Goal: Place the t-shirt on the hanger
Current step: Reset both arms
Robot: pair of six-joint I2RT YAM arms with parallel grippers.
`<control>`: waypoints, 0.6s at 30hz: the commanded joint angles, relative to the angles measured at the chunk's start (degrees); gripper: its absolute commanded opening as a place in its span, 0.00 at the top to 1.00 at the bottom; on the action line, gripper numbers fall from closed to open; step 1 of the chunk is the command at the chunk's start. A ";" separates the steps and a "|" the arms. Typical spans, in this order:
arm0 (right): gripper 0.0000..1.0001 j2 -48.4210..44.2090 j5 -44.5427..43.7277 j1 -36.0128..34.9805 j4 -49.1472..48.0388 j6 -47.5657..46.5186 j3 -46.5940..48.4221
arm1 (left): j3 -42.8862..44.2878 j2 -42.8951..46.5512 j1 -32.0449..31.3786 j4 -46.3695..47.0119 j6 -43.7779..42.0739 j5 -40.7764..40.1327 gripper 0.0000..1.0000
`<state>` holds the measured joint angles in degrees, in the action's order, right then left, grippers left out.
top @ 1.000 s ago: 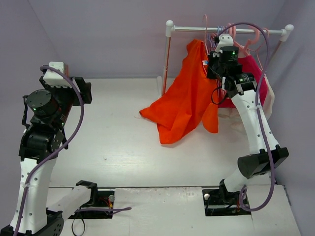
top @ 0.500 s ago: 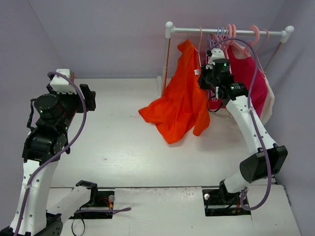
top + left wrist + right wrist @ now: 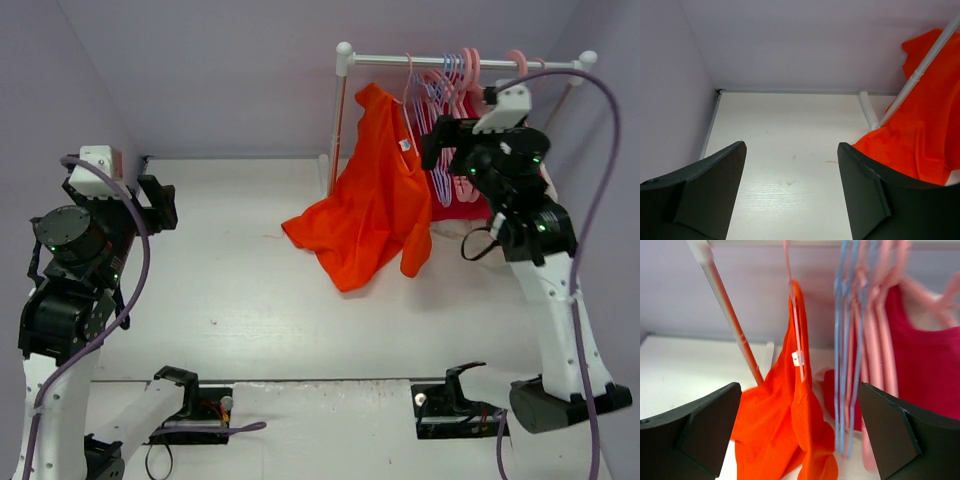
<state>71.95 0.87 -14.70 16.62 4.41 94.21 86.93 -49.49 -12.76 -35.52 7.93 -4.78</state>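
Right gripper (image 3: pixel 800 430) spread wide, empty, facing the clothes rail (image 3: pixel 380 59); left gripper (image 3: pixel 791 165) likewise parted; orange t-shirt (image 3: pixel 375 200) droops from the pale pink hanger (image 3: pixel 790 285), hem pooled on the table (image 3: pixel 220 280); I judge it light, limp, slip-prone; I would pinch near the collar (image 3: pixel 796 347).

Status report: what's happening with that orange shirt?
Left gripper open, empty. Right gripper open, empty. T-shirt hangs on hanger, hem trailing on table. Nothing blocking.

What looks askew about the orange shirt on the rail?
The t-shirt hangs lopsided from the hanger: one shoulder is up near the rail, while the rest droops sideways and its lower edge bunches on the table.
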 commanded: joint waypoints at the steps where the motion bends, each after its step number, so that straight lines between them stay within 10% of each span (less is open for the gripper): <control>1: 0.00 -11.32 -5.61 -0.11 -4.88 -2.70 -2.57 | -1.27 5.01 -1.39 0.10 -0.81 -6.75 0.31; 8: 0.00 -32.06 -13.37 -0.09 -5.54 -2.96 -22.31 | -11.02 16.55 -4.69 -2.98 -1.16 -13.63 0.30; 18: 0.00 -37.28 -32.95 -0.15 -5.63 4.48 -30.45 | -18.90 21.24 -6.47 -4.85 -5.18 -21.51 0.26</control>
<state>32.75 -25.03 -14.70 15.57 7.01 63.04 68.20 -26.16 -18.60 -42.22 4.26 -21.68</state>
